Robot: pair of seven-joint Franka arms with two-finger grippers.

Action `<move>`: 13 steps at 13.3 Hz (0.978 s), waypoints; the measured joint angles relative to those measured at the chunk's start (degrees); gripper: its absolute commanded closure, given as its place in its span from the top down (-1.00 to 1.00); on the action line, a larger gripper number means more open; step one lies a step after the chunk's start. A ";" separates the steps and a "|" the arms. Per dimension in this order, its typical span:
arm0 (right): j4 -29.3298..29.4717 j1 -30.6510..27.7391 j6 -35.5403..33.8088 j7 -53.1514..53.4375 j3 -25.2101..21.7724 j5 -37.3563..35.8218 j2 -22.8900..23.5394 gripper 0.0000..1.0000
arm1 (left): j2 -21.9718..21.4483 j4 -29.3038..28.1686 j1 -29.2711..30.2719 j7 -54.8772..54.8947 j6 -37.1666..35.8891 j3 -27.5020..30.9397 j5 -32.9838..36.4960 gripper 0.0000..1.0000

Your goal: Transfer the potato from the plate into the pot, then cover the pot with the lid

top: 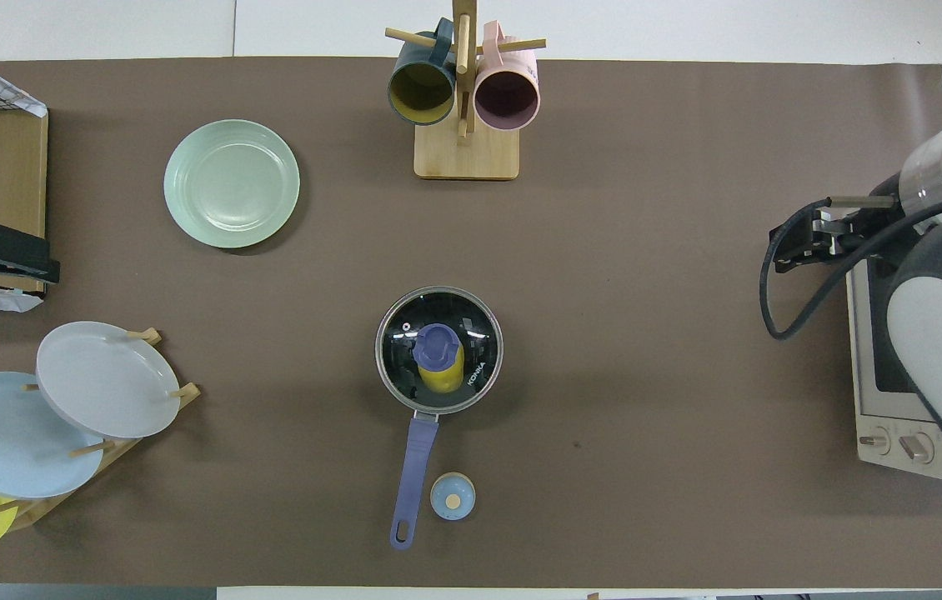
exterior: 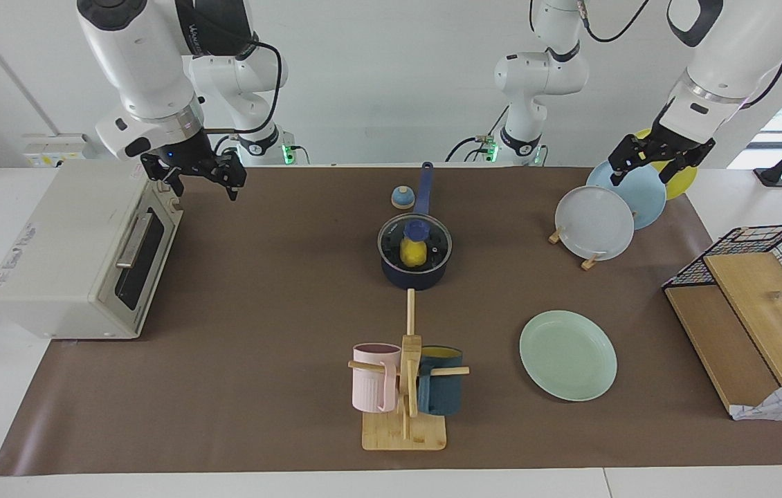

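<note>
The navy pot (exterior: 415, 278) stands mid-table, its handle (top: 415, 467) pointing toward the robots. The glass lid (exterior: 434, 241) with its blue knob sits on the pot (top: 478, 333). The yellow potato (exterior: 414, 256) lies inside, seen through the glass (top: 440, 379). The mint-green plate (exterior: 567, 354) is bare, farther from the robots, toward the left arm's end (top: 231, 183). My left gripper (exterior: 650, 169) (top: 37, 258) is open and empty, raised by the plate rack. My right gripper (exterior: 203, 181) is open and empty, raised by the toaster oven's front (top: 779, 250).
A toaster oven (exterior: 79, 249) stands at the right arm's end. A rack with grey, blue and yellow plates (exterior: 595, 221) and a wire basket on a wooden shelf (exterior: 751, 304) stand at the left arm's end. A mug tree (exterior: 406, 373) stands farther out; a small bell (exterior: 403, 197) sits beside the pot's handle.
</note>
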 measured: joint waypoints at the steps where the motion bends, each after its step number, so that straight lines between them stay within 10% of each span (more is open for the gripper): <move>1: -0.52 -0.14 0.00 -0.30 0.00 0.03 -0.28 1.00 | 0.00 0.00 0.06 0.00 0.00 -0.10 0.00 1.00; 13: -2.31 -0.66 2.34 -0.59 -3.42 0.18 -1.47 1.00 | 0.00 0.00 0.74 -0.01 0.00 -0.83 0.00 1.00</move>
